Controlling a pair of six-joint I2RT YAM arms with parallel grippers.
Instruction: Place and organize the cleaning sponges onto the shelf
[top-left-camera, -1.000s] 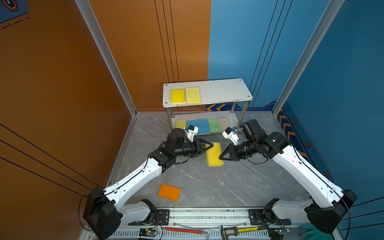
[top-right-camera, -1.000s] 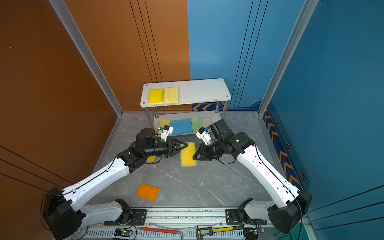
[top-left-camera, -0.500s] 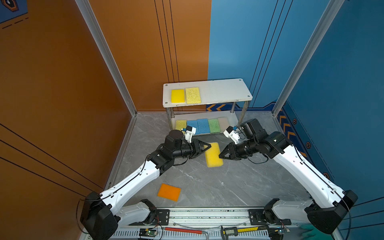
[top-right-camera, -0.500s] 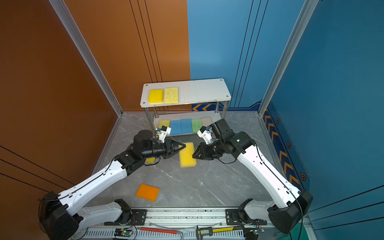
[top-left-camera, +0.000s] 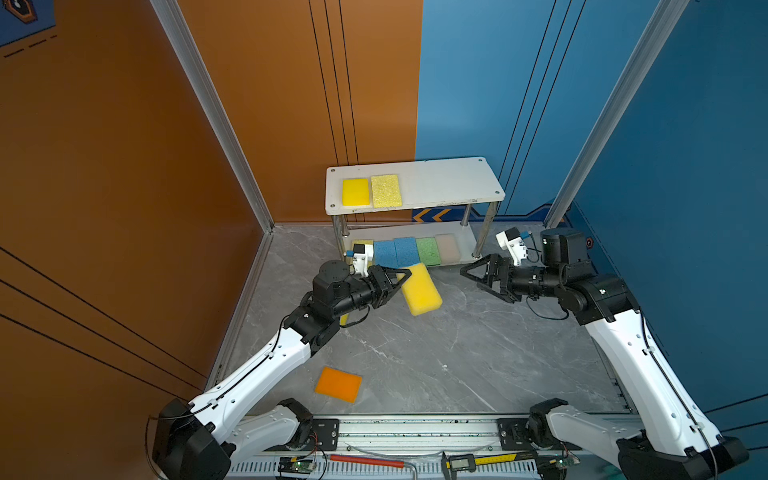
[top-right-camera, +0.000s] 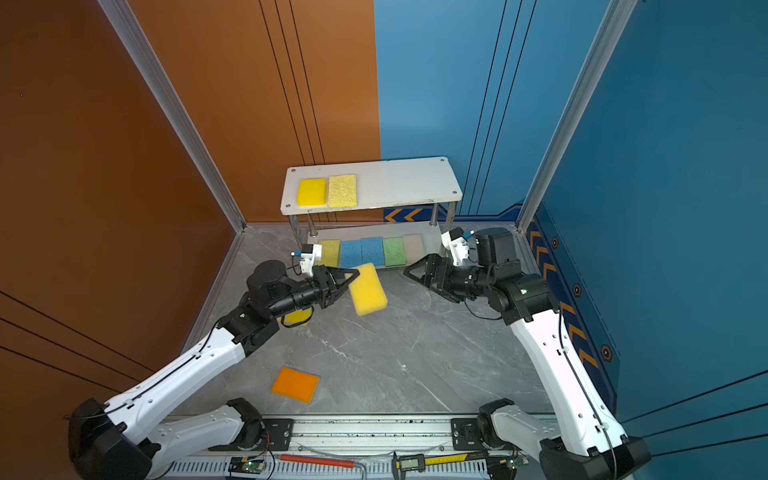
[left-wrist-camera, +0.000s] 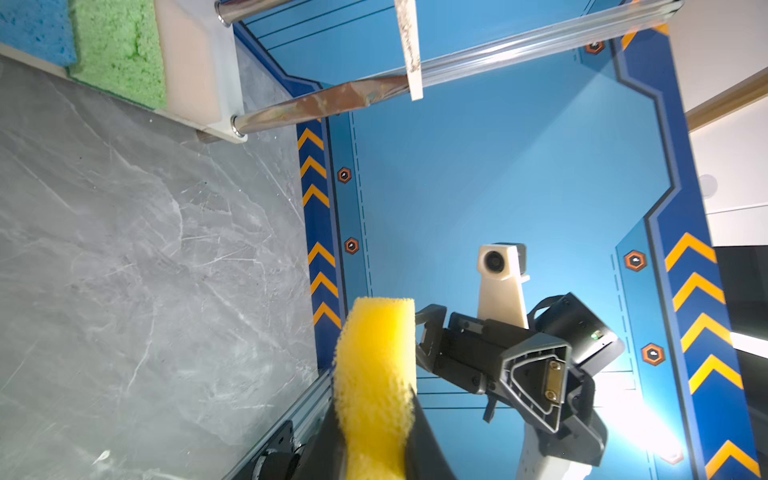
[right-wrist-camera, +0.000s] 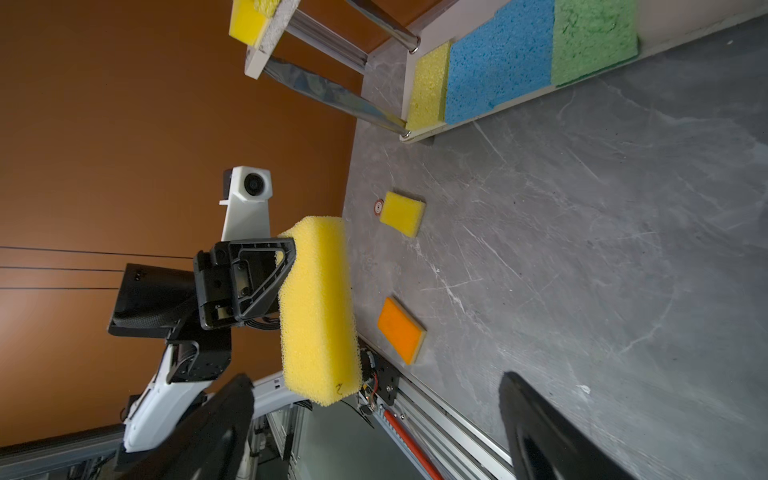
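Observation:
My left gripper (top-left-camera: 404, 279) (top-right-camera: 351, 279) is shut on one end of a thick yellow sponge (top-left-camera: 422, 291) (left-wrist-camera: 376, 382) and holds it tilted above the floor, in front of the shelf (top-left-camera: 451, 183). My right gripper (top-left-camera: 478, 282) (right-wrist-camera: 376, 378) stands open to the sponge's right, apart from it, with nothing between its fingers. Two yellow sponges (top-left-camera: 370, 192) lie on the top board. On the lower board a yellow sponge (top-left-camera: 364, 245), two blue ones (top-left-camera: 395, 252), a green one (top-left-camera: 428, 250) and a beige one (top-left-camera: 448, 247) lie in a row.
An orange sponge (top-left-camera: 338, 384) (right-wrist-camera: 401, 328) lies on the grey floor near the front rail. A small yellow sponge (top-right-camera: 296, 318) (right-wrist-camera: 403, 213) lies under the left arm. Orange and blue walls close in the sides and back.
The right gripper has opened, let go of the yellow sponge and drawn back to the right. The left gripper keeps hold of the sponge, which now tilts.

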